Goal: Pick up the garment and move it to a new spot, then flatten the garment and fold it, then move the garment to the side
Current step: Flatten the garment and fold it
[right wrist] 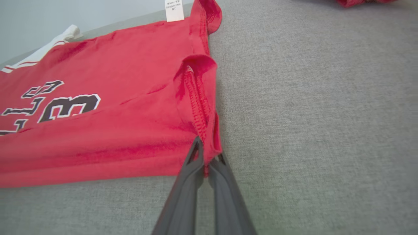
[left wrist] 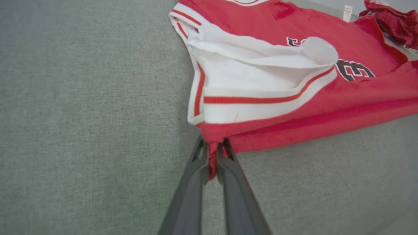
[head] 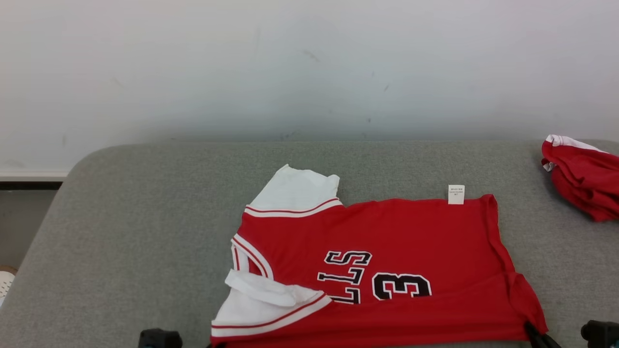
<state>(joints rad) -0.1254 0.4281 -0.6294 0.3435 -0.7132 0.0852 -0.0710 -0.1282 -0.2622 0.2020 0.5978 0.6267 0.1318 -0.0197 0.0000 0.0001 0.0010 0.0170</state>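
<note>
The red jersey (head: 387,241) lies flat on the grey pad (head: 145,217). It spreads forward from the left gripper (left wrist: 212,148), which is clamped on the near corner under a white sleeve (left wrist: 254,68), and from the right gripper (right wrist: 206,156), which pinches the near hem corner. Both arms reach low and forward along the pad, and a second red bundle (head: 582,176) lies well beyond the right gripper.
</note>
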